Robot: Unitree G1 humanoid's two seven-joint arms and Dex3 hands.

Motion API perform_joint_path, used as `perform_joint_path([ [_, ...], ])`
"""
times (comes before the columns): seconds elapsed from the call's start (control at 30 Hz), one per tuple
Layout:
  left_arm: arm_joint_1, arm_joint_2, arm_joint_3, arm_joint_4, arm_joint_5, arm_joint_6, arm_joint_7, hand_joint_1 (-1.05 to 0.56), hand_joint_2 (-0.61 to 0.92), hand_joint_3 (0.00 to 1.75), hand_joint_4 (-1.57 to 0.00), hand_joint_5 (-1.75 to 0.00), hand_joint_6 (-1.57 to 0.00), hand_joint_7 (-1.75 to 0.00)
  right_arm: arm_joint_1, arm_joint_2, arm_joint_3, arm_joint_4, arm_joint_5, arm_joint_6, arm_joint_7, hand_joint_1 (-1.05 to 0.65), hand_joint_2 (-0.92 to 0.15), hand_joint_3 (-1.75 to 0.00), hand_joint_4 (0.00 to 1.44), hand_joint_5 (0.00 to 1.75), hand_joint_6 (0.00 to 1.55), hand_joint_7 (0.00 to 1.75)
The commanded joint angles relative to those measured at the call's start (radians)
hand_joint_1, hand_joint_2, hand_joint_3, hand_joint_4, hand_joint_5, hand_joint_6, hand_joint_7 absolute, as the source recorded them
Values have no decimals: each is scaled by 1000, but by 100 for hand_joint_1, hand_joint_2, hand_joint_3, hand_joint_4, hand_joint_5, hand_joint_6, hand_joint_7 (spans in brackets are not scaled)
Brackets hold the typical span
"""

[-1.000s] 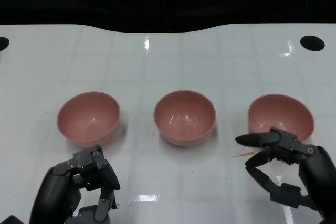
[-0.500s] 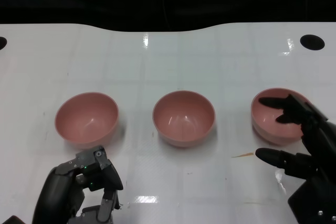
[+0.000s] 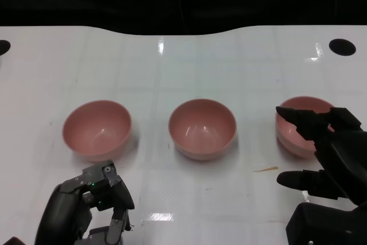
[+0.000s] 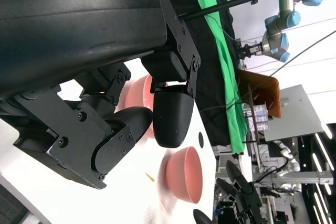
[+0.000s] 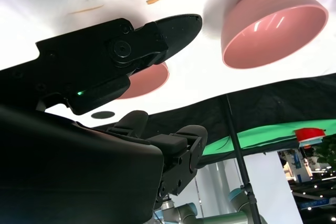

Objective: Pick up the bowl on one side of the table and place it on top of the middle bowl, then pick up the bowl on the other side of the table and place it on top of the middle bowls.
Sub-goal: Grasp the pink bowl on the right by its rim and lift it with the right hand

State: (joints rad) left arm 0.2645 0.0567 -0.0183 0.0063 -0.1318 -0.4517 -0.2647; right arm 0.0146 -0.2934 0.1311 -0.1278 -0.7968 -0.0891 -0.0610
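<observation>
Right robot hand (image 3: pixel 324 150) spread over right bowl (image 3: pixel 292 133), seemingly not gripping.

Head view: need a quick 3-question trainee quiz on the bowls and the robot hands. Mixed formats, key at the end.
1. True or false: one pink bowl is already stacked on the middle bowl.
2. Which robot hand is at a bowl? A) left robot hand B) right robot hand C) neither
3. Fill in: the small tan sliver lies on the table between the middle bowl and the ____ bowl.

Key:
1. False. All three stand apart; the left bowl and right bowl are unstacked.
2. B. Its fingers are spread over the right bowl's rim; a grip cannot be confirmed.
3. right
</observation>
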Motion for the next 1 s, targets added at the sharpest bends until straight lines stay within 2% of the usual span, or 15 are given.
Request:
perform_joint_path([
  [0.03,0,12,6,3,1,-12,-3,-10,46,134,-85,-174,-78,-158,6,-29,12,-22,-33,38,16,-58,-86,0,2,76,29,16],
  [0.2,-7,12,8,14,9,-25,-2,-11,48,129,-85,-175,-76,-160,-18,-48,41,-15,-97,94,32,-58,-87,0,4,68,32,10],
  [0.5,-11,11,6,24,-1,-27,-9,-9,46,131,-84,-174,-77,-157,-100,-58,102,107,-183,188,37,-60,-89,0,13,54,35,4],
  [0.77,-6,11,6,17,6,-24,-3,-9,45,131,-85,-174,-77,-157,-200,-51,165,268,-216,227,-13,-57,-89,-1,24,40,38,1],
  [1.0,-4,13,8,15,8,-30,-3,-8,46,131,-84,-174,-77,-158,-301,-29,224,450,-200,244,-50,-52,-92,-1,36,28,43,2],
])
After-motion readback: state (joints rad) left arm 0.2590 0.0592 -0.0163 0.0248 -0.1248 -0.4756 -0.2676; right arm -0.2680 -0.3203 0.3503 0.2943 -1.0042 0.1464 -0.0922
